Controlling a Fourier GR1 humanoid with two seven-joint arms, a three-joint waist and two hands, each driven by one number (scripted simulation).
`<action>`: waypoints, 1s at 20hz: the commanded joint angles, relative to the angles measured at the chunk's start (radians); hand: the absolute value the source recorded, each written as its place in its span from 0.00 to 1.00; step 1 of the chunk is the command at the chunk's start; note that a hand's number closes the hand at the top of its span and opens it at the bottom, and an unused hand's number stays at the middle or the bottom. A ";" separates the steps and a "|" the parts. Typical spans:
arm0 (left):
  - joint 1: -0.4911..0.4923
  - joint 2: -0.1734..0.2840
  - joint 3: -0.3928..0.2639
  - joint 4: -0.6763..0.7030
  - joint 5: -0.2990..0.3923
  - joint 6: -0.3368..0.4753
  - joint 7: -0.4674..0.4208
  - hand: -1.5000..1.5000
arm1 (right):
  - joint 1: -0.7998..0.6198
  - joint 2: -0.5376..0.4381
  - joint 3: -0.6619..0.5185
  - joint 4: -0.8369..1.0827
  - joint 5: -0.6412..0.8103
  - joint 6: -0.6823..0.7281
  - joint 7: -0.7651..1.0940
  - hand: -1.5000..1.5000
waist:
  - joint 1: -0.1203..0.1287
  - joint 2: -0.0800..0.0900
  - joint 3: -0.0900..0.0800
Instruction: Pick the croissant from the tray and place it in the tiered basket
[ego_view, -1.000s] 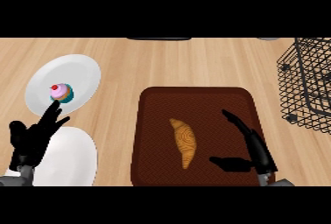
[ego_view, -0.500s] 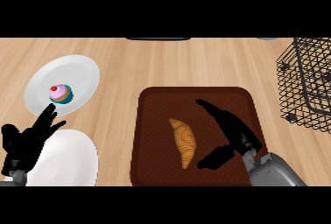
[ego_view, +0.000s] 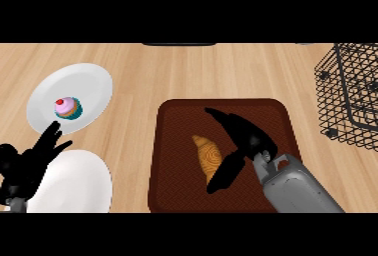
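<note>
While the croissant (ego_view: 209, 159) lies near the middle of the brown tray (ego_view: 177, 115), you will see the right hand (ego_view: 240, 137) over the tray just beside it, fingers straight and spread apart from the thumb, which overlaps the croissant's near end; whether it touches cannot be told. Nothing is clamped. Note the tiered basket (ego_view: 351, 85), black wire, at the counter's (ego_view: 148, 65) far right corner, well apart from the tray. Locate the left hand (ego_view: 26, 165) at the near left edge, fingers open, resting above a white plate (ego_view: 77, 187). Behind it, a second white plate (ego_view: 81, 82) carries a cupcake (ego_view: 69, 108) with pink icing.
</note>
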 joint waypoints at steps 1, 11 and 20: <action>0.062 -0.014 0.000 -0.090 -0.010 0.022 0.071 0.50 | -0.037 0.036 -0.007 0.022 0.010 0.057 0.112 0.00 | 0.003 0.002 -0.003; 0.066 -0.040 0.039 -0.082 -0.045 -0.001 0.065 0.50 | 0.087 -0.077 -0.103 -0.014 0.010 0.129 0.051 0.00 | -0.004 0.003 -0.003; -0.012 -0.081 0.073 -0.002 -0.116 -0.026 0.069 0.50 | 0.131 0.036 -0.073 -0.080 0.047 0.141 0.109 0.00 | -0.007 0.003 -0.003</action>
